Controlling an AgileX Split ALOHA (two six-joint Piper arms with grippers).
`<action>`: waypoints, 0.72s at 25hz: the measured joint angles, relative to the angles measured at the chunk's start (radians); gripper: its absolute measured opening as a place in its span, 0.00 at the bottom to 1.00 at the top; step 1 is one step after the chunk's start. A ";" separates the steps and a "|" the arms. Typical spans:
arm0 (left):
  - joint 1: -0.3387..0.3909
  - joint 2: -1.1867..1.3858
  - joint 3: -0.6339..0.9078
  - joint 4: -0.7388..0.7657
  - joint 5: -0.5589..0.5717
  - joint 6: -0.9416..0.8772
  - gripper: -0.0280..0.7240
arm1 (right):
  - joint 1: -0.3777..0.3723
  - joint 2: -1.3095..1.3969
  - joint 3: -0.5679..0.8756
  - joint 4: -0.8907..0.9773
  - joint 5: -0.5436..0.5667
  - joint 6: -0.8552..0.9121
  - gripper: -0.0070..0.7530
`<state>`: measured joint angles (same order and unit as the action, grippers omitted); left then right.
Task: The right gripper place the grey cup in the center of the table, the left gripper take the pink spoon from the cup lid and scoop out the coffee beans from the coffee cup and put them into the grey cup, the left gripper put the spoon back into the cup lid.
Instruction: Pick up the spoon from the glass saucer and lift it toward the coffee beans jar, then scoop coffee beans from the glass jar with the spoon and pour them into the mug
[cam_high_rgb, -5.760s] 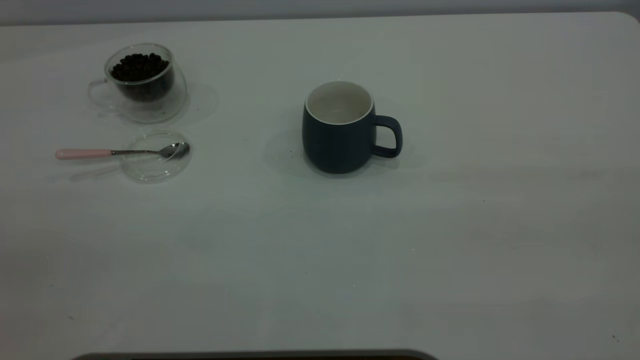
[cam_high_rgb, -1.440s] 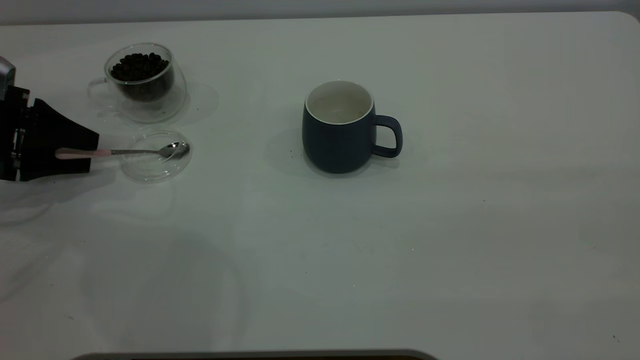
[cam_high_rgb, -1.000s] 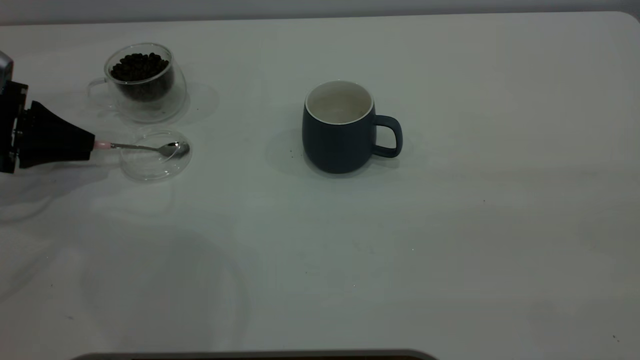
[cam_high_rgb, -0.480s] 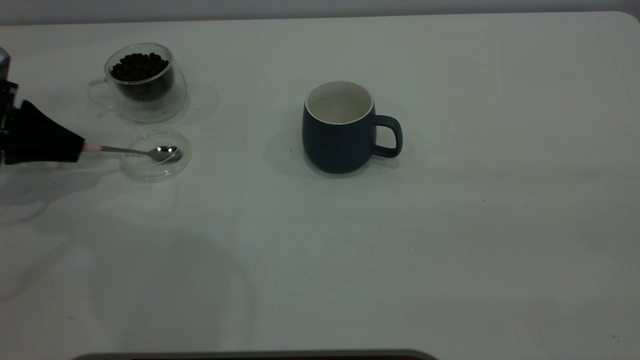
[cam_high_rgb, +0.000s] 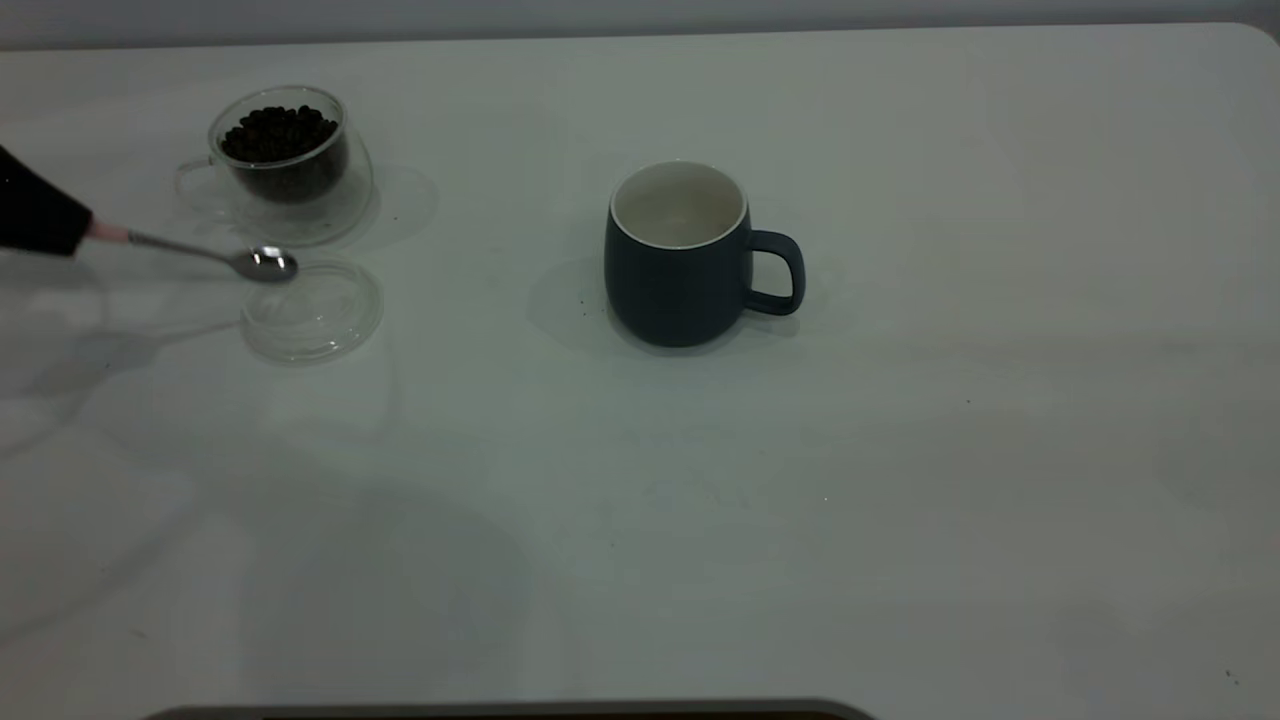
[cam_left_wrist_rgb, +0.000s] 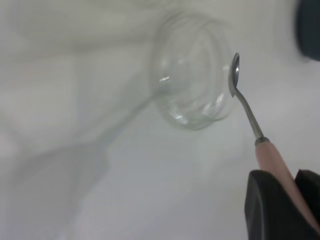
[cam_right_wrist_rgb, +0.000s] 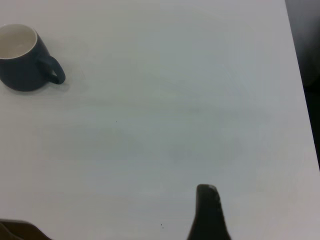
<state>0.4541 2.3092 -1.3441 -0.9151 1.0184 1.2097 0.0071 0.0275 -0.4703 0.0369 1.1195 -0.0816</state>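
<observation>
Pale pink and polished metal — the pink spoon hangs in the air, because my left gripper pinches it by the pink end at the left edge of the table. So the long metal neck stays free and the small bowl can reach forward. The bowl hovers over the far rim of the cup lid, apart from it, and tilts slightly down.

The lid is a clear glass disc with a raised rim, which explains why a wet or dusty spoon rests there. Just behind it stands the coffee cup, double-walled clear glass, holding the dark coffee beans heaped near its mouth. I judge the scoop comes next.

The grey cup — matte, rounded, white and empty inside — sits near the table centre, handle toward the right arm. The right gripper waits well away from it; its fingers are wide apart, though I see little of them.
</observation>
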 joint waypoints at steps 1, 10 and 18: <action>0.000 -0.017 0.000 0.000 0.005 0.000 0.20 | 0.000 0.000 0.000 0.000 0.000 0.000 0.78; -0.002 -0.231 0.000 -0.032 -0.052 0.057 0.20 | 0.000 0.000 0.000 0.000 0.000 0.000 0.78; -0.088 -0.246 0.001 -0.037 -0.254 0.161 0.20 | 0.000 0.000 0.000 0.000 0.000 0.000 0.78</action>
<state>0.3662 2.0635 -1.3431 -0.9517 0.7644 1.3710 0.0071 0.0275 -0.4703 0.0369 1.1195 -0.0816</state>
